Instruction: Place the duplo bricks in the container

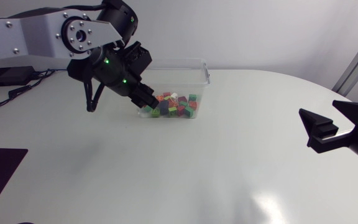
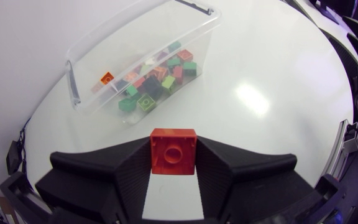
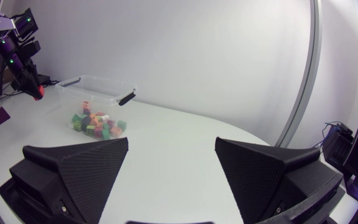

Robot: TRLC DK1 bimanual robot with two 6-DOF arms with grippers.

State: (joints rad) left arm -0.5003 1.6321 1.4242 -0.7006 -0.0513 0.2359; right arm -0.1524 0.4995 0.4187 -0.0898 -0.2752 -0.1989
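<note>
The left gripper (image 1: 146,101) has its fingers (image 2: 123,180) clamped on a red duplo brick (image 2: 173,151), square-faced with one round boss, held by the corner of the clear container (image 1: 201,71). Mixed coloured bricks (image 1: 178,106) lie inside it on the worktop (image 1: 197,174). The right gripper (image 3: 172,142) stands well apart, fingers spread.

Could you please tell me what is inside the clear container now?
A heap of duplo bricks, green, red, orange and purple, across the floor of the container. Those underneath are covered. The red brick in the left gripper is not inside.
</note>
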